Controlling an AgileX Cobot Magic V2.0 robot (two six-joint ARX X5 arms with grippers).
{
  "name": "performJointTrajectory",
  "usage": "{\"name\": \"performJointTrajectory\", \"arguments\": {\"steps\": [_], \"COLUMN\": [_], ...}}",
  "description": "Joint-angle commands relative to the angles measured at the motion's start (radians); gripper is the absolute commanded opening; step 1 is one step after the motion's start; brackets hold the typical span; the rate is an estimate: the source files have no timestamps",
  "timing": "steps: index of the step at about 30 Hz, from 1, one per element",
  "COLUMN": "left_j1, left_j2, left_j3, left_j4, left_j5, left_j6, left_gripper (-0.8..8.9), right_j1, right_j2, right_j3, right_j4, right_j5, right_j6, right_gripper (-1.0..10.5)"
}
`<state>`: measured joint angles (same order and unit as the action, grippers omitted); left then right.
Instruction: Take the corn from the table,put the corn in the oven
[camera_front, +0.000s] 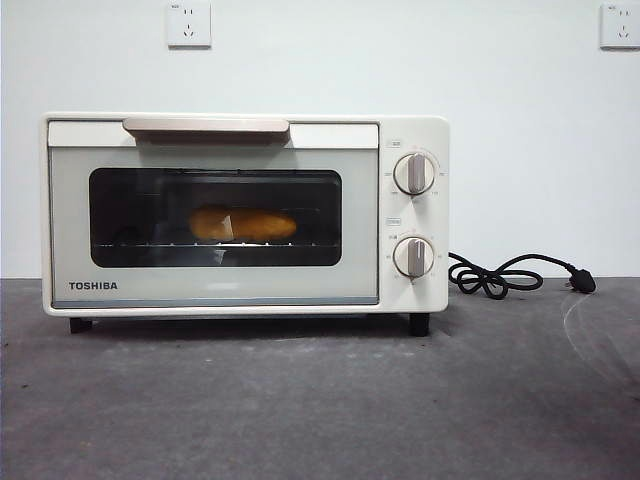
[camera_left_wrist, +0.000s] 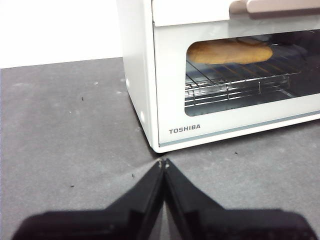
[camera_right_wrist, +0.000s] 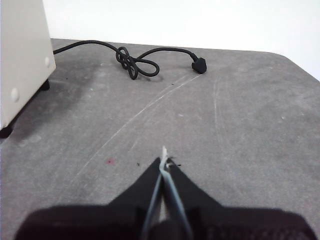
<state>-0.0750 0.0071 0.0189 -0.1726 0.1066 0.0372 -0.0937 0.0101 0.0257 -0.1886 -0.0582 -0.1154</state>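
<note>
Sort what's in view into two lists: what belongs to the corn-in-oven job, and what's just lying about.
Part of the job:
- the corn, lying on the wire rack inside
- the oven, door closed
- the table
- the left gripper, shut and empty, near the oven's front corner
- the right gripper, shut and empty, off to the oven's side

Just lying about:
- the power cord, coiled beside the oven, unplugged
- two wall sockets

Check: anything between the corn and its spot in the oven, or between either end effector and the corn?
The corn already lies on the wire rack inside the oven, so its path is done. The closed glass door stands between it and both shut end effectors, left and right.
</note>
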Motion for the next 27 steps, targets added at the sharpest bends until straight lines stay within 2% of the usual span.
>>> {"name": "performJointTrajectory", "arguments": {"steps": [1, 27], "left_j1": [-0.001, 0.0], "left_j2": [-0.001, 0.009], "left_j3": [-0.006, -0.006], "left_j4": [0.003, 0.003], "left_j5": [-0.003, -0.002], "left_j6": [0.013, 0.013], "left_gripper": [-0.04, -0.04], "right_j1": [-0.001, -0.001], "right_j2": [-0.001, -0.001], "right_j3": [-0.01, -0.01], "right_j4": [0.006, 0.006], "right_j5": [0.003, 0.003], "right_j6": [0.011, 0.011], "right_gripper": [0.0, 0.0]}}
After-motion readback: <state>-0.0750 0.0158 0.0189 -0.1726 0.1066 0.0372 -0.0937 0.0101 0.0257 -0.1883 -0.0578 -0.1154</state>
